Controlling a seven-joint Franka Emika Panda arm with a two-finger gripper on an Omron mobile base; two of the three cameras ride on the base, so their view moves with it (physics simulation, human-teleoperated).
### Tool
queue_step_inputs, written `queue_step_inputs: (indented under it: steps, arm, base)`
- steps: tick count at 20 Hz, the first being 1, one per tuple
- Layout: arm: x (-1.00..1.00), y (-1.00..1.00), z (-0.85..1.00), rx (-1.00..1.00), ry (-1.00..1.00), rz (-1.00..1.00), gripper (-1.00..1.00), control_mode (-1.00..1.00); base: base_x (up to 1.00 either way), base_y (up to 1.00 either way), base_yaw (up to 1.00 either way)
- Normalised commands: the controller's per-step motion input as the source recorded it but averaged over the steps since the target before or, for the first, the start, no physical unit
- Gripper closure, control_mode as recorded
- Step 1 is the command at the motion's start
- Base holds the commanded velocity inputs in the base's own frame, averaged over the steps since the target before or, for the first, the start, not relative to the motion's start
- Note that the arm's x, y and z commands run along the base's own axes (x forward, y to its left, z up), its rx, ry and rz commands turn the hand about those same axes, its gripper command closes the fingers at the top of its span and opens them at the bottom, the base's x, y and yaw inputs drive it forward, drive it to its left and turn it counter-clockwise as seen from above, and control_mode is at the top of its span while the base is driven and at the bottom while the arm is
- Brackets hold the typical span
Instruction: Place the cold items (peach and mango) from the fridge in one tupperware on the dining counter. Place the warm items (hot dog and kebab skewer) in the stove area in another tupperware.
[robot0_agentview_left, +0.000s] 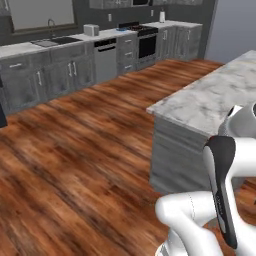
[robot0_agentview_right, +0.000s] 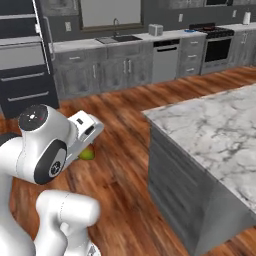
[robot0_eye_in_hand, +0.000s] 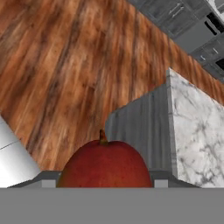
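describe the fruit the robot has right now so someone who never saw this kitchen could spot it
Find the marble-topped dining counter standing on the wood floor, then the robot's gripper just off its corner. The peach sits between the gripper's fingers: a round, deep red fruit with a short brown stem on top, the only red thing against the grey cabinets and brown boards.

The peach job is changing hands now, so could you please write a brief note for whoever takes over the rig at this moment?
Gripper: a red peach sits right at it in the hand view, apparently held; the fingertips are hidden, so the grip is unconfirmed.
Things: the marble dining counter is just ahead. The stove stands on the far wall.
Done: peach is out of the fridge.
Left: find the tupperware, put peach and mango in one, then hot dog and kebab skewer in the other.
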Motion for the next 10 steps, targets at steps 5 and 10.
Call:
queue_step_inputs:
  steps: [5,10]
  arm:
    - [0.0,0.0,0.0,0.0,0.0,0.0,1.0,1.0]
    - [0.0,0.0,0.0,0.0,0.0,0.0,1.0,1.0]
  base:
    - [-0.4,-1.0,0.13]
    - [-0.78,-1.0,0.05]
